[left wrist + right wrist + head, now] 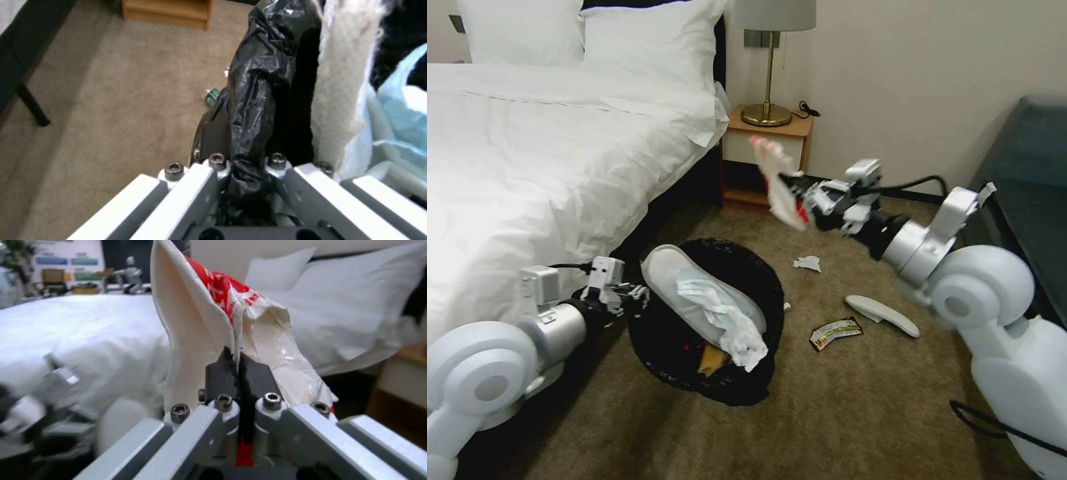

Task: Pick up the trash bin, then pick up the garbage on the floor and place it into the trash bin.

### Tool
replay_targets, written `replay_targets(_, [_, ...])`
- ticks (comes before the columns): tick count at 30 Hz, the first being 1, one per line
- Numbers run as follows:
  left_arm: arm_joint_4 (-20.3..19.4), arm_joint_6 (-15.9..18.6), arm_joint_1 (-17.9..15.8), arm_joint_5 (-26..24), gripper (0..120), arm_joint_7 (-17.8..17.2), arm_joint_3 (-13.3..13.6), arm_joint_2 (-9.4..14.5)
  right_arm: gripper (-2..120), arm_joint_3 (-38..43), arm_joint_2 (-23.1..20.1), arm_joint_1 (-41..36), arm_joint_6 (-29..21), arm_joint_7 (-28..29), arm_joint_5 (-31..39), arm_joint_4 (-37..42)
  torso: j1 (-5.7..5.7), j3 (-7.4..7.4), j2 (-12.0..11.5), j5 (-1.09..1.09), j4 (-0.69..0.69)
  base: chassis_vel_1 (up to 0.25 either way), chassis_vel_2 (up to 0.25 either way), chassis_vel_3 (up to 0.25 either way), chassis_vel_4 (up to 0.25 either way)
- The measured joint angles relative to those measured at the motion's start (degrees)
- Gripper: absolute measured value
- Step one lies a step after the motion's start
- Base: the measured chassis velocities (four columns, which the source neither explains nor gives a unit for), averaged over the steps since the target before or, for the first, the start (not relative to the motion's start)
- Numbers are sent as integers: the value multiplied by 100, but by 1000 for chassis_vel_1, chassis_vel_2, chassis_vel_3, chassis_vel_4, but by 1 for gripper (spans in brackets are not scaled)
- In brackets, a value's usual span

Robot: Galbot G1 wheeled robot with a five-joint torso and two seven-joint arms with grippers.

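Both arms are glossy white w/ big round joint shells and silver cuffs near the wrists. Black cables loop off each forearm. The left gripper and right gripper look alike: white slanted linkage bars behind the jaws, 4 hex-socket screws across, black finger pads.

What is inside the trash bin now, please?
In the trash bin a white slipper lies across the mouth, with crumpled tissues on it. Something tan and red shows underneath; the rest is covered.
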Motion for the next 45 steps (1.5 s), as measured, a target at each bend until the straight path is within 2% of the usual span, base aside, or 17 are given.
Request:
replay_targets(3, [36,0,-126,-15,1,-34,106,-16,0,-184,-26,-78,-49,-16,11,95,0,0,0,0,0,0,0,0,0])
replay_targets(9, [56,0,-202,-56,1,-57,137,-18,0,-577,14,-125,-124,-38,-6,177,0,0,0,0,0,0,0,0,0])
replay_targets(21, [60,0,-158,-81,1,-43,-40,-39,0,-1194,-54,-318,-349,2,-176,211,0,-1,0,0,1,0,0,0,0])
replay_targets(36, [6,1,-102,-100,1,18,-237,-55,0,-1673,6,-168,-695,102,-590,-25,0,0,0,0,1,0,0,0,0])
replay_targets(37, [4,2,-101,-98,1,19,-242,-58,2,-1693,12,-162,-703,116,-608,-30,0,0,0,0,1,0,0,0,0])
replay_targets(38, [-8,2,-96,-95,1,19,-261,-63,11,-1774,42,-130,-720,204,-639,-37,0,0,0,0,0,0,0,0,0])
replay_targets(39, [-8,2,-96,-95,1,19,-261,-63,11,-1774,42,-130,-720,204,-639,-37,0,0,0,0,0,0,0,0,0])
replay_targets(41, [-15,2,-80,-96,1,23,-294,-62,21,-1834,76,-66,-683,367,-632,-31,0,0,0,0,1,0,0,0,0])
replay_targets(42, [-15,2,-80,-96,1,23,-294,-62,21,-1834,76,-66,-683,367,-632,-31,0,0,0,0,1,0,0,0,0])
replay_targets(44, [-21,2,-50,-97,1,39,-340,-55,31,-1787,96,9,-661,489,-511,44,0,0,0,0,1,0,0,0,0])
replay_targets(45, [-21,2,-50,-97,1,39,-340,-55,31,-1787,96,9,-661,489,-511,44,0,0,0,0,1,0,0,0,0])
